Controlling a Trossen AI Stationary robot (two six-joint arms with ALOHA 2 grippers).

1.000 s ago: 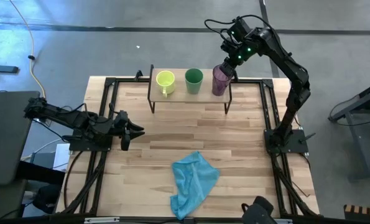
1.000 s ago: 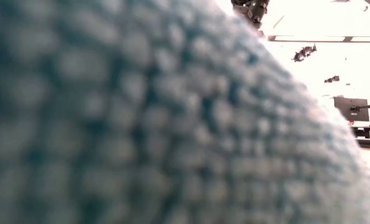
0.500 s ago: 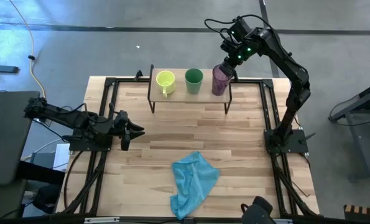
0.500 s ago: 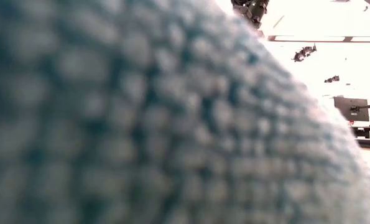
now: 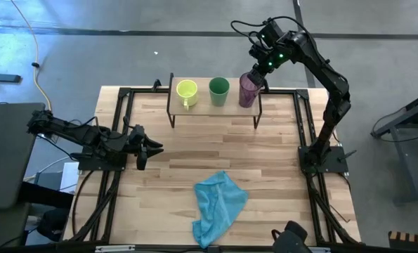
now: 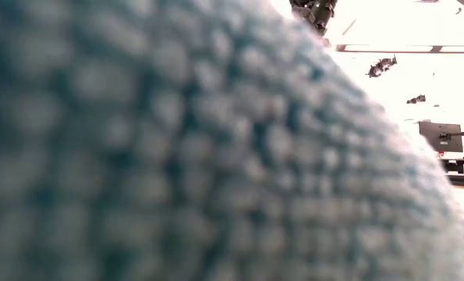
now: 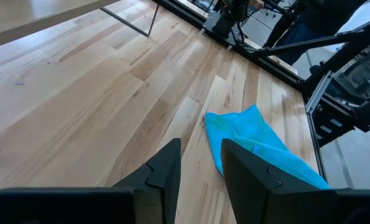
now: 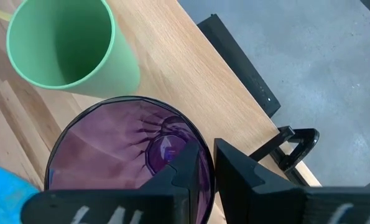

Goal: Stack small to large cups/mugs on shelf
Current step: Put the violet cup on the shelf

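On the shelf (image 5: 194, 104) at the far edge of the worktop (image 5: 265, 161), the three vessels stand upright in a row: the yellow-green mug (image 5: 187, 92) at the left, the green cup (image 5: 219, 91) in the middle, the purple cup (image 5: 249, 90) at the right, each a little apart from its neighbour. My right pincer (image 5: 258, 75) is at the purple cup's far right rim. In my right wrist view one finger sits inside the mouth and the other outside the wall, so I am pinching that rim, my fingers narrow with the thin wall between them. The cup's long axis stands vertical, and I reach it from above and from the far right, so any lift must go straight up along that axis before anything else.

The green cup lies just left of what I hold, the mug farther left again. My right arm is by far the nearer to the purple and green cups; it rises from its base at the right of the worktop, reaches back over the far right corner, and bends its wrist steeply down.

My left pincer (image 5: 144, 149) waits low at the left of the worktop, well apart from the shelf, fingers narrow with a slim gap and nothing between them. The blue cloth (image 5: 219, 205) lies near the front edge.
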